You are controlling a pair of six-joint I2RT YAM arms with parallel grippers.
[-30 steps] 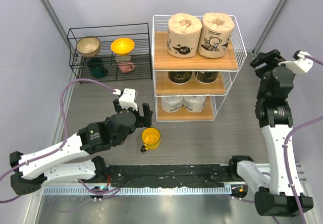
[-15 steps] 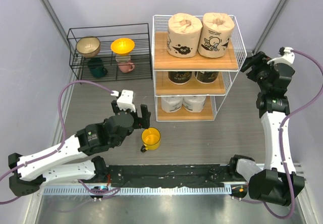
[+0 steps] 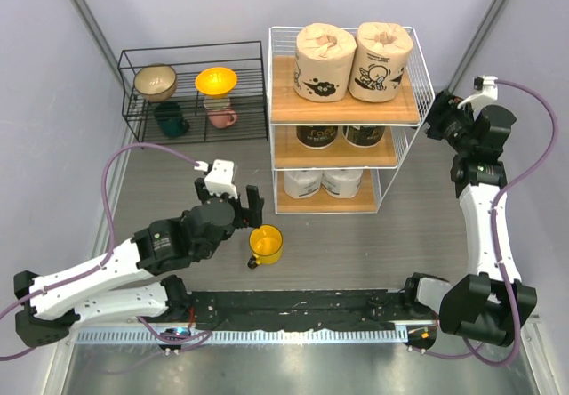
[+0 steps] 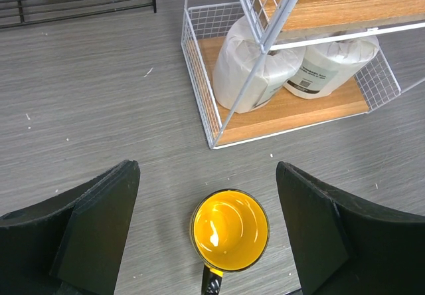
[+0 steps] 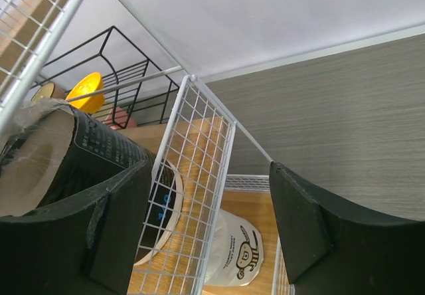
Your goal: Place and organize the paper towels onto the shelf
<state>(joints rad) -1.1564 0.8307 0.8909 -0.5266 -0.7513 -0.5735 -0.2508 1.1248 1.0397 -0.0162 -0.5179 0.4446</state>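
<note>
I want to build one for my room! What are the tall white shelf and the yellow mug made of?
The shelf looks like thin wire, likely metal with a smooth white coating. It holds pale boards with streaky grain, so probably wood or a wood-look sheet. The yellow mug shines with bright reflections: probably glazed ceramic, maybe enamelled metal.

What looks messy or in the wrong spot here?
Only the yellow mug: it stands alone on the table in front of the shelf, while the bowls sit in the black rack. The paper towels look tidy, two rolls on each board. Nothing looks spilled.
</note>
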